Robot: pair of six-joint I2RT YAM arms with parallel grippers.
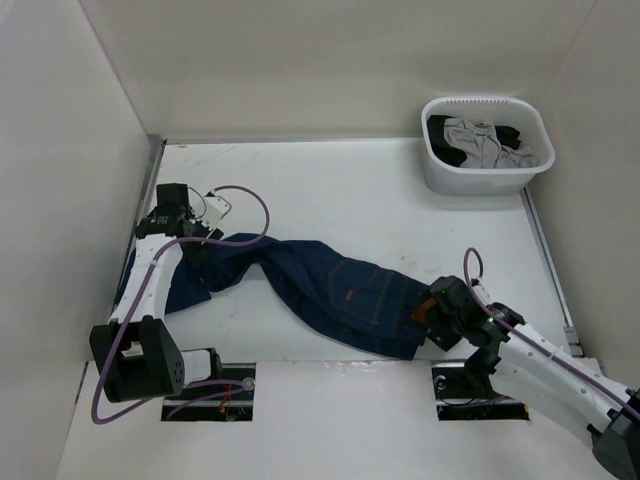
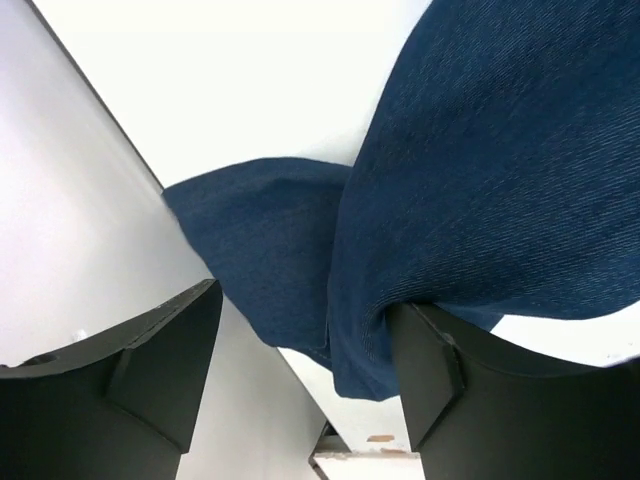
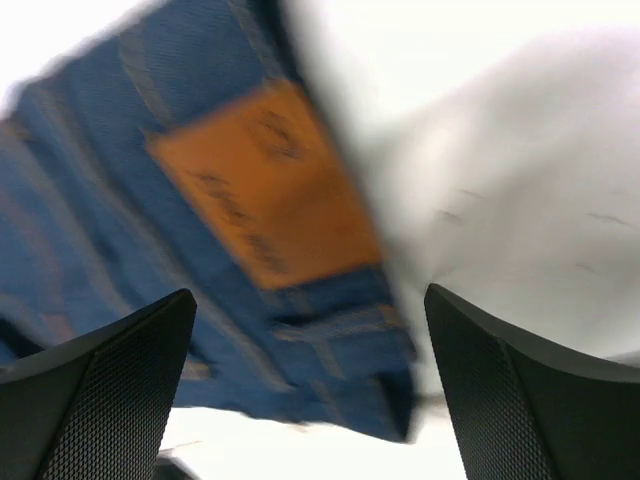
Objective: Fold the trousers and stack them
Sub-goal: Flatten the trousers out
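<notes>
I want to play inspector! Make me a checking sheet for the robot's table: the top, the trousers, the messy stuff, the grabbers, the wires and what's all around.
Surface: white table, a few small marks seen.
Job's things: jeans lie unfolded and rumpled, stretched from the left wall towards the right arm; tan patch at the waistband end.
Clutter: white basket in the far right corner, holding grey and black clothes.
Grippers: left gripper open, with leg denim against one finger; right gripper open over the waistband, holding nothing.
Cables: purple cable loops from the left arm; a second purple loop on the right arm.
Surroundings: plain white walls on three sides.
</notes>
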